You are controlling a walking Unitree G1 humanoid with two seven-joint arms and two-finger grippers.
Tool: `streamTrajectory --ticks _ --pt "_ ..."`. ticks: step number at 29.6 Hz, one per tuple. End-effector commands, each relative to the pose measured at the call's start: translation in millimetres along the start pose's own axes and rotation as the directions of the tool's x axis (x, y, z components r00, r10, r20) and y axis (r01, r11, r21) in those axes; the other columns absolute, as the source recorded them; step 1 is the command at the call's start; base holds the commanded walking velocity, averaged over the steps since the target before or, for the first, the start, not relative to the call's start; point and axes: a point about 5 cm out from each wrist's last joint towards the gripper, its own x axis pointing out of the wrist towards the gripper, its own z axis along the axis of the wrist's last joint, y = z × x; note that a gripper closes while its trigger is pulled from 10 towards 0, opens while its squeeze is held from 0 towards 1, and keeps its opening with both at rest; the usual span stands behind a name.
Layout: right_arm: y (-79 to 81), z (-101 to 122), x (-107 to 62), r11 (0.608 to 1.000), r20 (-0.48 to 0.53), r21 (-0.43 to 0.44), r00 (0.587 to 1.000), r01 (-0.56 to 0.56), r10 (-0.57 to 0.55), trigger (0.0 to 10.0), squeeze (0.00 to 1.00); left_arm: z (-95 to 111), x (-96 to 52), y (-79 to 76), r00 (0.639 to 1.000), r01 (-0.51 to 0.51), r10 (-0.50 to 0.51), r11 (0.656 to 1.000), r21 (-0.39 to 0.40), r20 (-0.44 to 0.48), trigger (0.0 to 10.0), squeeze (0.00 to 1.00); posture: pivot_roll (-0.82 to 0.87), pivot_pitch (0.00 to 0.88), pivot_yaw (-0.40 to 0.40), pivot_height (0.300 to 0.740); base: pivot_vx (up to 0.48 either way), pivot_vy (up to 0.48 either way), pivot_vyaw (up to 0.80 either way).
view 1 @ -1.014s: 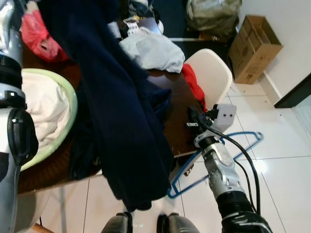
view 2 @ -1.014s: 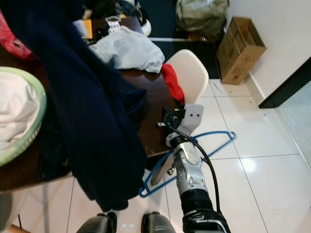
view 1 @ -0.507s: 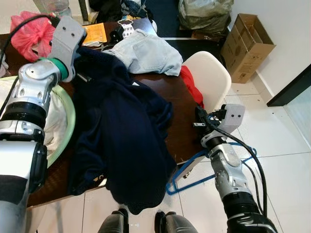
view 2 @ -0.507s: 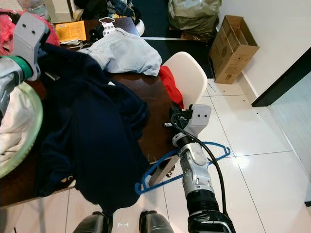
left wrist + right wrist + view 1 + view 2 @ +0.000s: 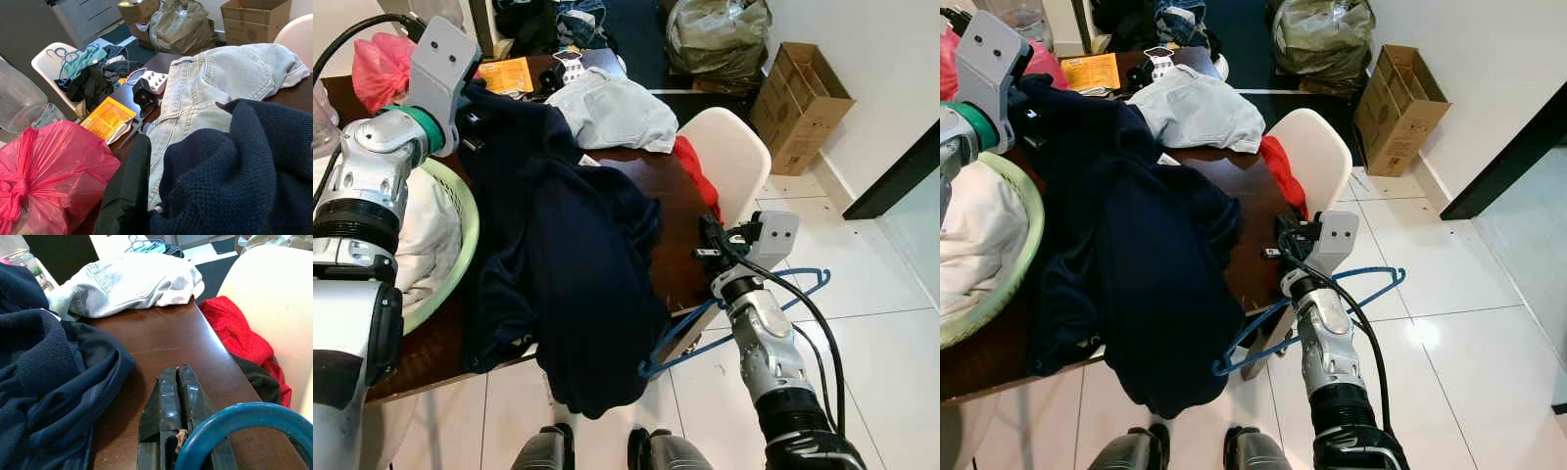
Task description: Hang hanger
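Observation:
A large navy sweater (image 5: pixel 578 264) lies across the brown table (image 5: pixel 671 245) and hangs over its front edge. My left gripper (image 5: pixel 468 110) is at the sweater's far top corner, shut on the knit; one black finger (image 5: pixel 128 196) shows beside the fabric. A blue plastic hanger (image 5: pixel 1371 277) hangs at the table's right edge above the floor, its near end at the sweater's side edge. My right gripper (image 5: pixel 703 241) holds it, its fingers (image 5: pixel 178 396) pressed together over the table edge, with the blue hook (image 5: pixel 234 423) curving across their base.
A green basket (image 5: pixel 462 230) with white laundry sits on the table's left. Light jeans (image 5: pixel 617 108) and a pink bag (image 5: pixel 380 67) lie farther back. A white chair (image 5: pixel 736 157) with a red cloth (image 5: pixel 697 174) stands right of the table. A cardboard box (image 5: pixel 803 98) is on the tiled floor.
The left arm has come down and away from the camera, so the sweater that hung high in front now drapes over the table. The right gripper and hanger have barely moved.

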Motion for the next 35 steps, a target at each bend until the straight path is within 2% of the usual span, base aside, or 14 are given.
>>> streamTrajectory --ticks 1,6,7,9,13,15,16,23,24,27,30,31,32,35 --pt "-2.0 -3.1 -2.3 1.000 -0.014 0.015 1.000 0.006 -0.006 10.0 0.00 -0.5 0.1 1.6 1.000 -0.010 0.010 0.999 -0.030 0.002 10.0 0.00 0.04 0.095 0.014 0.740 0.000 0.000 0.00" --pt "-2.2 -3.0 -2.7 1.000 -0.013 0.014 1.000 0.006 -0.006 10.0 0.00 -2.4 -1.0 4.8 0.999 -0.041 0.040 0.998 -0.048 -0.008 10.0 0.00 0.04 0.095 0.015 0.740 0.000 0.000 0.00" --pt "-2.2 -3.2 -3.0 1.000 -0.014 0.014 1.000 0.007 -0.006 10.0 0.00 -3.1 -1.8 6.2 0.999 -0.047 0.046 0.996 -0.073 -0.007 10.0 0.98 0.04 0.096 0.015 0.740 0.000 0.000 0.00" --pt "-2.3 -3.4 -3.2 1.000 -0.014 0.014 1.000 0.007 -0.007 10.0 0.00 -2.0 -2.3 7.4 0.999 -0.048 0.049 0.995 -0.092 0.008 10.0 1.00 0.04 0.096 0.015 0.740 0.000 0.000 0.00" --pt "-3.1 -4.0 -3.9 1.000 -0.017 0.014 1.000 0.009 -0.009 10.0 0.00 16.9 -0.8 4.9 0.991 0.051 -0.035 0.991 -0.123 0.127 10.0 1.00 0.05 0.097 0.013 0.740 0.000 0.000 0.00" --pt "-3.1 -4.1 -4.0 1.000 -0.017 0.015 1.000 0.009 -0.009 10.0 0.00 18.6 0.0 1.1 0.987 0.104 -0.086 0.986 -0.133 0.133 10.0 1.00 0.04 0.096 0.014 0.740 0.000 0.000 0.00" --pt "-3.1 -4.3 -4.0 1.000 -0.018 0.015 1.000 0.009 -0.008 10.0 0.00 19.9 0.9 -9.3 0.968 0.237 -0.217 0.957 -0.165 0.129 10.0 1.00 0.04 0.096 0.015 0.740 0.000 0.000 0.00" --pt "-2.6 -4.0 -3.5 1.000 -0.018 0.015 1.000 0.008 -0.008 10.0 0.00 16.6 1.9 -19.6 0.939 0.343 -0.335 0.904 -0.255 0.077 10.0 1.00 0.05 0.096 0.015 0.740 0.000 0.000 0.00" --pt "-2.4 -4.0 -3.3 1.000 -0.018 0.015 1.000 0.007 -0.007 10.0 0.00 17.0 2.2 -21.1 0.928 0.368 -0.367 0.870 -0.328 0.067 10.0 0.00 0.04 0.097 0.015 0.740 0.000 0.000 0.00" --pt "-2.4 -4.1 -3.2 1.000 -0.019 0.016 1.000 0.007 -0.007 10.0 0.00 18.5 3.0 -21.5 0.923 0.372 -0.379 0.847 -0.379 0.057 10.0 0.00 0.04 0.097 0.015 0.740 0.000 0.000 0.00" --pt "-2.7 -4.1 -3.7 1.000 -0.018 0.017 1.000 0.009 -0.009 10.0 0.00 16.6 6.8 -8.7 0.978 0.194 -0.209 0.896 -0.400 0.006 10.0 0.00 0.04 0.096 0.016 0.740 0.000 0.000 0.00" --pt "-2.7 -4.1 -3.7 1.000 -0.018 0.017 1.000 0.009 -0.009 10.0 0.00 16.6 6.8 -8.7 0.978 0.194 -0.209 0.896 -0.400 0.006 10.0 0.00 0.04 0.096 0.016 0.740 0.000 0.000 0.00" --pt "-2.9 -3.9 -4.0 1.000 -0.017 0.017 1.000 0.010 -0.009 10.0 0.00 16.0 5.8 2.3 0.996 0.076 -0.085 0.910 -0.408 -0.004 10.0 0.00 0.04 0.099 0.016 0.740 0.000 0.000 0.00" --pt "-2.9 -3.9 -4.0 1.000 -0.017 0.017 1.000 0.009 -0.009 10.0 0.00 14.8 3.7 6.6 0.999 0.037 -0.047 0.918 -0.394 -0.014 10.0 0.00 0.04 0.099 0.015 0.740 0.000 0.000 0.00"
